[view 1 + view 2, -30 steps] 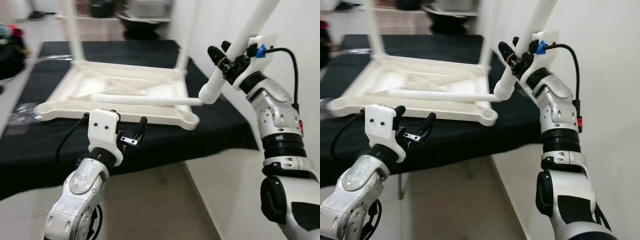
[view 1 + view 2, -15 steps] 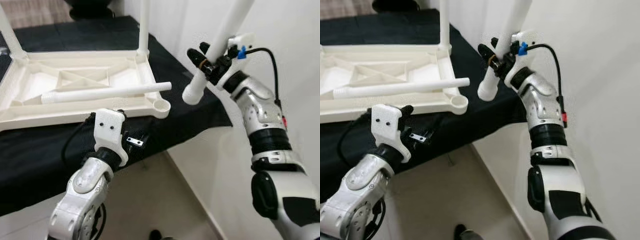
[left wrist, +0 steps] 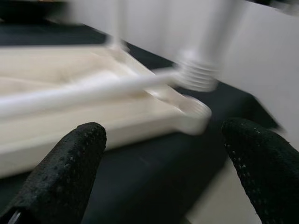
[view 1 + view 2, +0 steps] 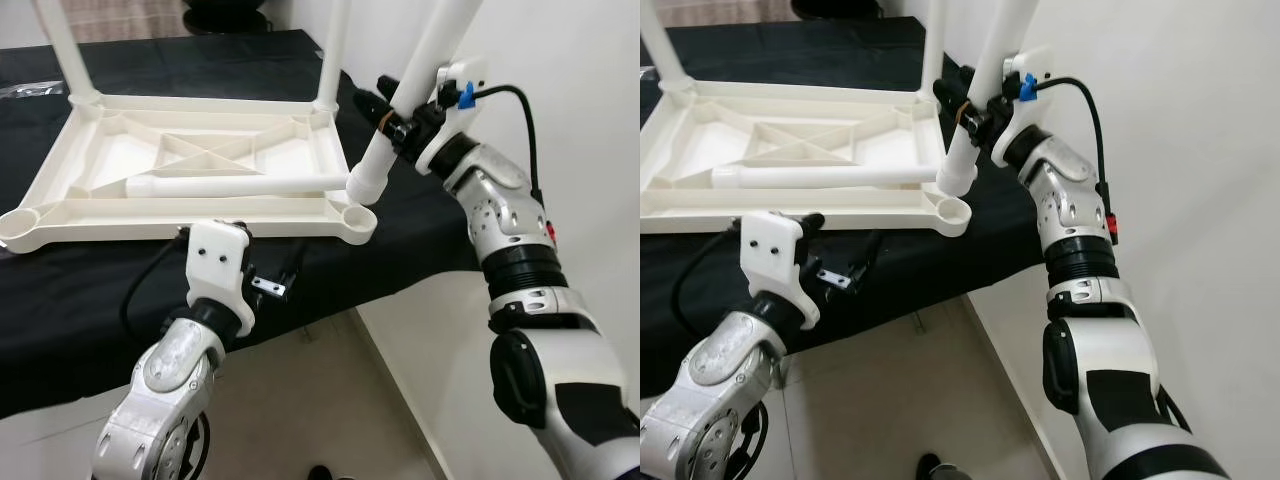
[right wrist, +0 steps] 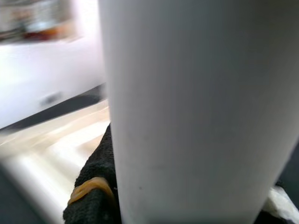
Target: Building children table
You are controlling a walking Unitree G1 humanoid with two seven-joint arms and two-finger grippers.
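The upturned table top and its legs are cream-white moulded plastic, smooth with a slight sheen. The bench is covered in matt black cloth. The fingers have black, pebbled rubber-like surfaces. The arm casings are brushed silver metal with glossy white plastic mounts. The floor is smooth pale tile.

**A:** What covers the work surface?

**B:** A black cloth, hanging over the edge at 8 o'clock.

**A:** And around it?

**B:** A white wall takes the 3 o'clock side. Pale floor tiles lie at 6 o'clock, with a small dark object at the bottom edge, too cut off to identify. At 12 o'clock a dark round base stands by a wood-toned panel. Crinkled clear plastic lies on the cloth at 10 o'clock.
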